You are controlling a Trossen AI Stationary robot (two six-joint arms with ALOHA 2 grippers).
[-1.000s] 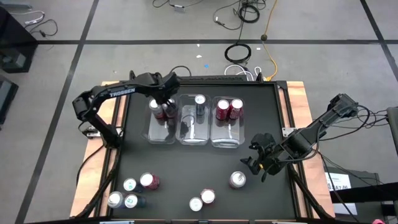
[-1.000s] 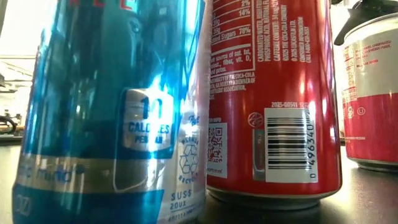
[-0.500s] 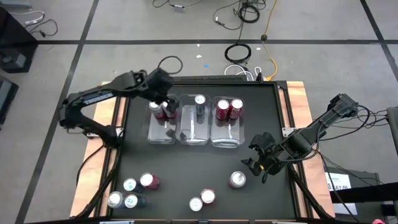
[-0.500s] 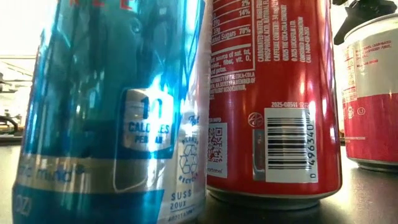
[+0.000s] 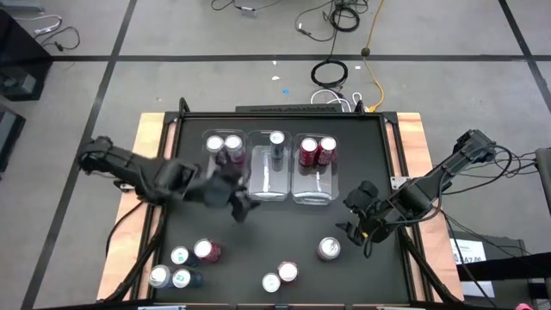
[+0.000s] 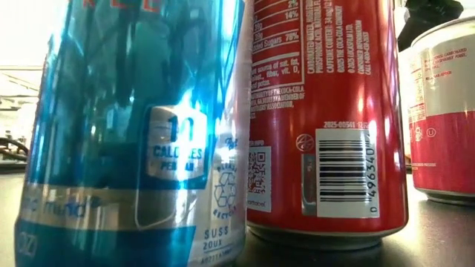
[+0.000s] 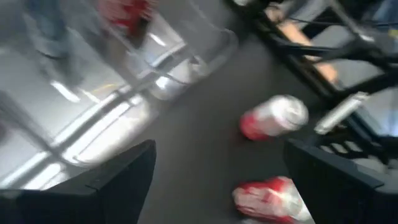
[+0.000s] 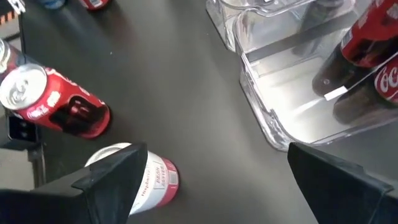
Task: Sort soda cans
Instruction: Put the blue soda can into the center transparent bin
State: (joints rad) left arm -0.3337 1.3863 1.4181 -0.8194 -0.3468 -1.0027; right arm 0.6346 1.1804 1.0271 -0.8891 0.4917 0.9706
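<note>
Soda cans stand upright in three clear bins [image 5: 270, 191] at the table's far side: two in the left bin [image 5: 223, 145], one in the middle [image 5: 276, 138], two red ones in the right [image 5: 318, 150]. Several loose cans stand near the front edge, among them a pinkish one [image 5: 330, 248], a pair [image 5: 280, 276] and a cluster at the front left [image 5: 181, 265]. My left gripper [image 5: 240, 207] [image 7: 217, 186] hangs open over bare table just in front of the bins. My right gripper [image 5: 355, 226] [image 8: 217, 186] hangs open, above and to the right of the pinkish can [image 8: 149, 177].
The black table top [image 5: 284, 228] has a raised rim all round and wooden side boards. Bare table lies between the bins and the front cans. In the low view a blue can [image 6: 126, 133] and a red can [image 6: 326, 119] fill the frame close up.
My left gripper has swung away from above the left bin toward the table's near edge and a little to the right, turning as it went; it stays open. The two cans it hung over stay standing in that bin. My right gripper has rolled slightly in place.
</note>
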